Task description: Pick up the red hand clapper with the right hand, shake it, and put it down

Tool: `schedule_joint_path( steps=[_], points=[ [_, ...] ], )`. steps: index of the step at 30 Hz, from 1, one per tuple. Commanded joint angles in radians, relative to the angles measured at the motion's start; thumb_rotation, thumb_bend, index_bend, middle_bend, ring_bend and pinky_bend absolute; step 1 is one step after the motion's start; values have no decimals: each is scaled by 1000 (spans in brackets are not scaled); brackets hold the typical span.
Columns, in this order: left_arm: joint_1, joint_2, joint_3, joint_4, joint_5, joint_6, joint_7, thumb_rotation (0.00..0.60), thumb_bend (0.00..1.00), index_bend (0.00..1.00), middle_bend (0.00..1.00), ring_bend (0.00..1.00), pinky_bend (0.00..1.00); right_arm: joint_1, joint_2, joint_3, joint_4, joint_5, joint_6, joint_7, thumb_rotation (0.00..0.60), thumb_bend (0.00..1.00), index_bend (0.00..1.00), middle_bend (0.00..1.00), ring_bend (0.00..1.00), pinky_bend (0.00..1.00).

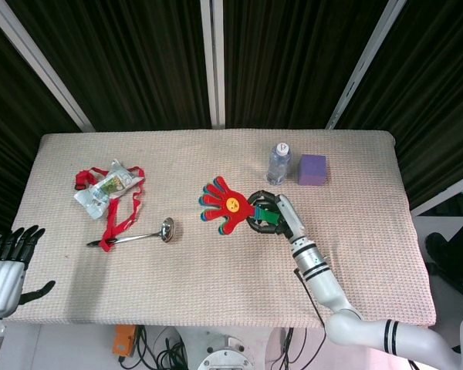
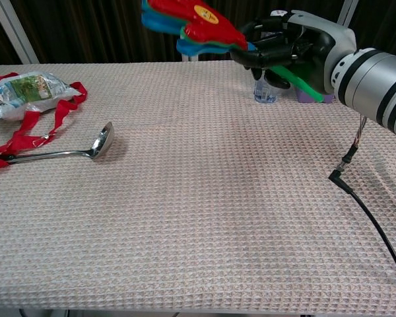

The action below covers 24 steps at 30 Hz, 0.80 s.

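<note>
Woven beige cloth covers the surface (image 1: 216, 293), and the near stretch of it, on the robot's side of the right robot hand (image 1: 272, 213), lies bare apart from a black cable (image 2: 369, 211) trailing under the right forearm. That robot hand is closed around the green handle of the clapper (image 1: 225, 203), whose red palm and coloured leaves fan out to its left; the chest view shows the toy lifted well above the cloth, so by my reading the pick-up is done and the shake is the step in hand. To do it well I would keep the grip firm on the handle and swing from the wrist in short up-and-down strokes, letting the leaves slap together while the arm holds its place. Room is best below and to the left of the robot hand, where open cloth runs towards the ladle (image 1: 139, 233) and the packet (image 1: 104, 187) with its red ribbon, both well apart. Just beyond the robot hand stand a bottle (image 1: 278, 163) and a purple cube (image 1: 312, 169), near enough that a forward swing might tip the bottle, so strokes should stay short of them. The far edge lies just behind those two. Far to the left, off the near corner, the left robot hand (image 1: 11, 262) hangs with fingers apart, holding nothing.
</note>
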Motion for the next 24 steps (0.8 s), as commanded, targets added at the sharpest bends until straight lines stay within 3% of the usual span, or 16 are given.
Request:
schedule_joint_path(
  steps=[1, 8, 13, 16, 19, 23, 24],
  points=[
    [-1, 1, -1, -2, 1, 0, 2, 600, 126, 76, 49, 0, 0, 120, 4, -110, 79, 55, 137, -907, 600, 360, 982, 681, 661, 908],
    [-2, 5, 0, -10, 2, -1, 9, 600, 126, 76, 49, 0, 0, 138, 67, -87, -76, 151, 156, -1008, 600, 363, 995, 680, 673, 908],
    [-2, 5, -1, -11, 2, 0, 11, 600, 126, 77, 49, 0, 0, 120, 97, -46, -149, 179, 129, -851, 600, 362, 998, 681, 679, 908],
    [-2, 4, -1, -10, 3, 2, 9, 600, 126, 77, 49, 0, 0, 75, 82, 4, -160, 126, 92, -552, 600, 362, 1000, 698, 686, 908],
    [-1, 3, 0, -7, 4, 3, 8, 600, 126, 77, 49, 0, 0, 7, 57, 60, -165, 58, 36, -123, 600, 362, 1000, 700, 686, 908],
    [0, 4, -1, -6, 6, 7, 5, 600, 126, 77, 49, 0, 0, -83, 95, 148, -178, 16, -155, 500, 600, 373, 1000, 693, 686, 908],
    [0, 4, -1, -6, 7, 7, 4, 600, 126, 77, 49, 0, 0, -98, 109, 162, -168, 2, -200, 607, 600, 373, 1000, 692, 686, 908]
  ],
)
